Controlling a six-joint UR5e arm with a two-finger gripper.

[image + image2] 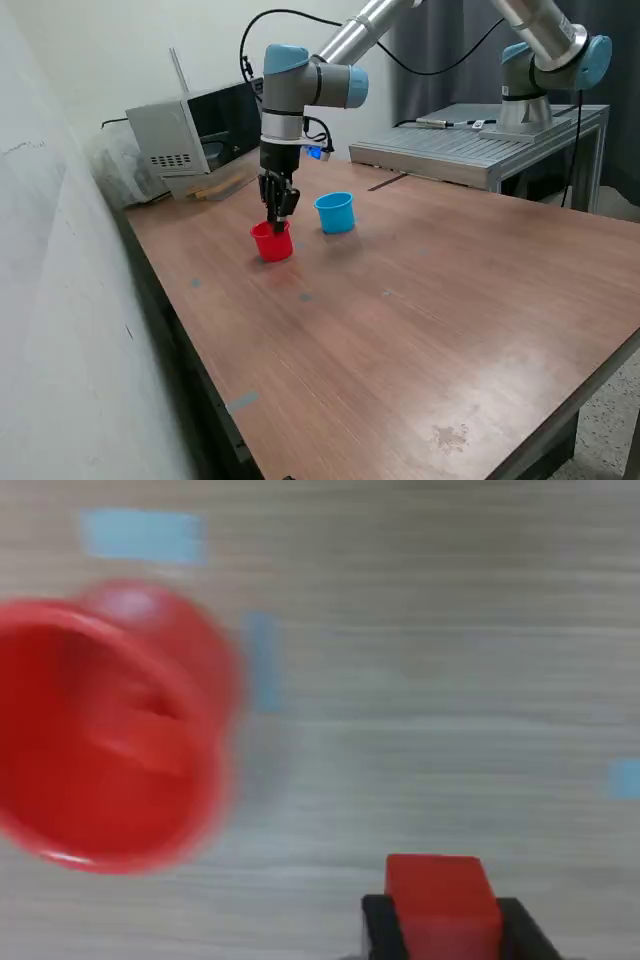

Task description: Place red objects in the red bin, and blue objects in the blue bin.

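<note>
**A:** Jaw state?

**B:** Clamped. Wrist view shows the two-finger black gripper (442,925) with a small plain red cube (441,900) wedged between its fingers (381,930), one finger on each side of the block. Only the cube's upper face and front show; the frame edge cuts off the rest.

**A:** Does the exterior view confirm that?

**B:** Only partly. The gripper (277,218) points down at a tilt and looks dark and narrow. I cannot make out the cube there; it is too small and merges with the red behind it.

**A:** Where is the bin?

**B:** The small round red plastic cup (272,241) stands upright on the brown wooden table (420,300), directly under the fingertips in the exterior view. Whether the tips are inside the rim or just above it, I cannot tell. In the wrist view the red cup (105,730) is blurred, mouth open toward the camera, and sits apart from the held cube with bare tabletop between them. The interior is too smeared to read.

**A:** The blue one?

**B:** The small round light-blue plastic cup (336,212) is upright, just beside the red cup on the exterior view's right, not touching it. It is outside the wrist frame.

**A:** Anything only the wrist view gives?

**B:** Pale blue patches on the tabletop (143,535), blurred. The exterior view shows faint bluish marks (306,296) near the cups.
</note>
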